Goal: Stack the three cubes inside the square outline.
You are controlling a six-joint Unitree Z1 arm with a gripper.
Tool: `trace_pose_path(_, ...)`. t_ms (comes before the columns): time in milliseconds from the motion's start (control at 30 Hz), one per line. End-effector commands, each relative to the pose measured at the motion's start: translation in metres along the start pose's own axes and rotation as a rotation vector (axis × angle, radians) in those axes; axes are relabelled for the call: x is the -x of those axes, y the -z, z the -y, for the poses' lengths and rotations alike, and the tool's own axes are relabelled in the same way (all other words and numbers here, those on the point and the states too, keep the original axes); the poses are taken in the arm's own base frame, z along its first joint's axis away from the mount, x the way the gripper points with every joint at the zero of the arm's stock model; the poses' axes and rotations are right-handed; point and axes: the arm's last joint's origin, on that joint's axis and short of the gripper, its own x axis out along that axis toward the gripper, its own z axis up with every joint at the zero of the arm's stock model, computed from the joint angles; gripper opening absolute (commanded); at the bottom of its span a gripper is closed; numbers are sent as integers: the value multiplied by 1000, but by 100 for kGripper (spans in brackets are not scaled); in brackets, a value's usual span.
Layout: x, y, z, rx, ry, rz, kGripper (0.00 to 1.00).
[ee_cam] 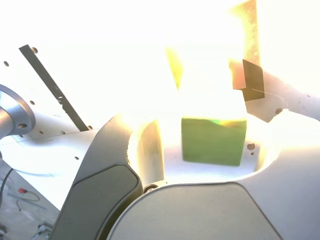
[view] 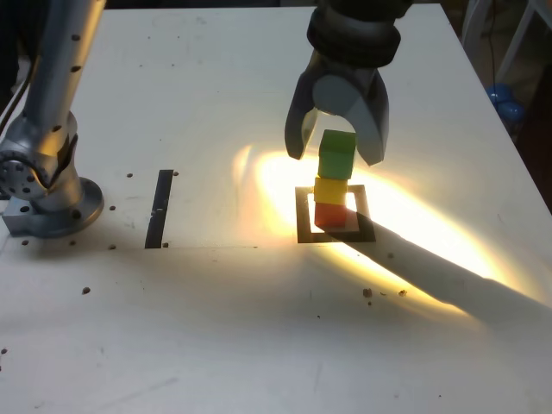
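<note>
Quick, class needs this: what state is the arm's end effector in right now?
End effector: open, holding nothing; its jaws stand apart on either side of the green block.

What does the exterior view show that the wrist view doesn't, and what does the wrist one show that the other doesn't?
Only the exterior view: the red cube clearly at the bottom, inside the whole black square outline, and the long dark shadow on the table.

Only the wrist view: a cable with a red tip beyond the table's edge.

Both: the green cube, the open gripper around it, the straight black strip, and the arm's round base.
</note>
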Motion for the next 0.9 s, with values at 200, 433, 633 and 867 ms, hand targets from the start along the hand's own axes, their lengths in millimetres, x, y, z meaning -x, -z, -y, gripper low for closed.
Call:
trace_pose_path(200,25,49,6,12,-68,43,100)
trace_pose_path(433,29,88,14,25,-86,47,100)
trace_pose_path(633,14,116,20,43,-73,30,100)
trace_pose_path(867,-27,140,25,77,-60,-13,100)
